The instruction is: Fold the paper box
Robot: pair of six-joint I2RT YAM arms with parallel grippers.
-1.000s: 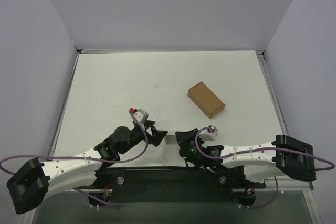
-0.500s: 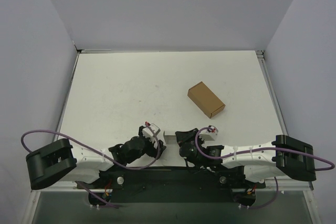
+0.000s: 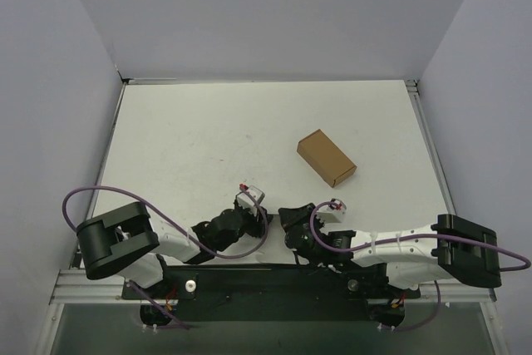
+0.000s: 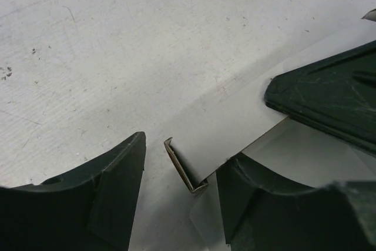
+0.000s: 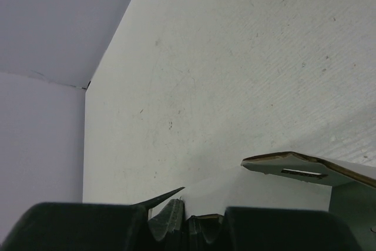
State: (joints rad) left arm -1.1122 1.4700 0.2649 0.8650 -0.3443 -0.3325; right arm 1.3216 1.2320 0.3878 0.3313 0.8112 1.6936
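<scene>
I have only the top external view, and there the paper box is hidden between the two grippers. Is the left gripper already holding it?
Observer: Not yet. In the left wrist view the left gripper has its jaws apart, and a folded-up corner of the paper box sits between them.
Operator: And the right gripper, does it have the paper?
Observer: Yes. The right wrist view shows the right gripper shut on an edge of the sheet.
Operator: Is any flap raised?
Observer: One slotted tab is lifted beside that gripper, and its brown edge shows.
</scene>
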